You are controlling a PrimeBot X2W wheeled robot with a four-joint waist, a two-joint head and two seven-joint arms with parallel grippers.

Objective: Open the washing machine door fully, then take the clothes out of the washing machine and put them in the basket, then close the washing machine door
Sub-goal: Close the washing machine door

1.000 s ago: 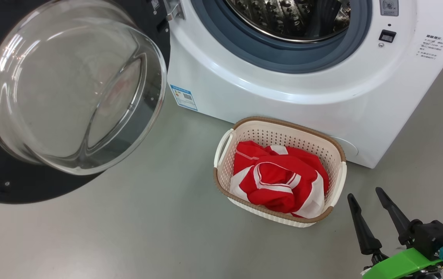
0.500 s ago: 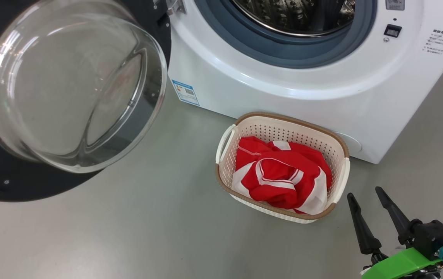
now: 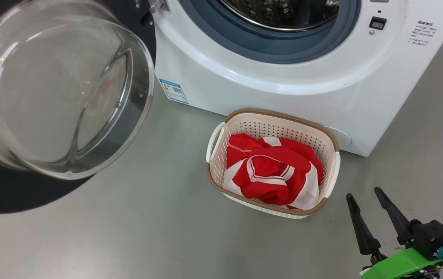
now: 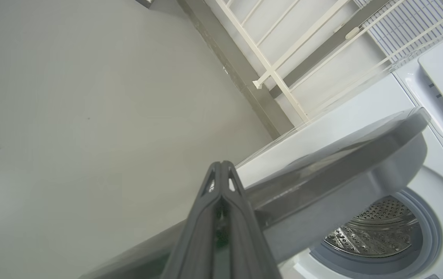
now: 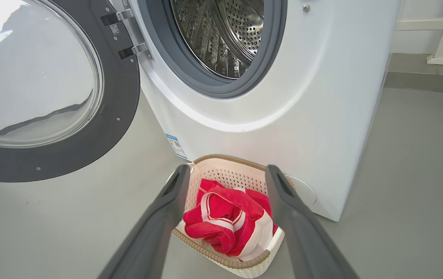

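The door (image 3: 59, 93) is standing wide open, swung out to the left of the washer (image 3: 268, 89), and its glass bowl is bulging out over the floor (image 3: 148, 232). Inside the grey ring (image 3: 283, 56) the drum (image 3: 279, 11) is showing its steel wall with many small holes. A small blue label (image 3: 173, 91) is sitting at the lower left corner of the washer front.

The basket (image 3: 279, 113) is resting on the floor just beside the bottom edge of the washer front, nearer to its right corner. The clothes (image 3: 272, 174) are lying inside the basket as one crumpled red heap with white stripes, and they are filling most of it.

The right gripper (image 3: 363, 193) is hanging over the floor near the basket's near right corner, apart from it. Its two fingers are spread wide and are holding nothing; in the right wrist view they are pointing toward the basket, one on each side of it.

The left gripper (image 4: 221, 166) is pinched fully together, with nothing between its fingers. In the left wrist view its tips are lying just beside the grey outer edge of the door; whether they are touching it, I cannot tell. Beyond it a white rack (image 4: 275, 73) is showing above the washer top.
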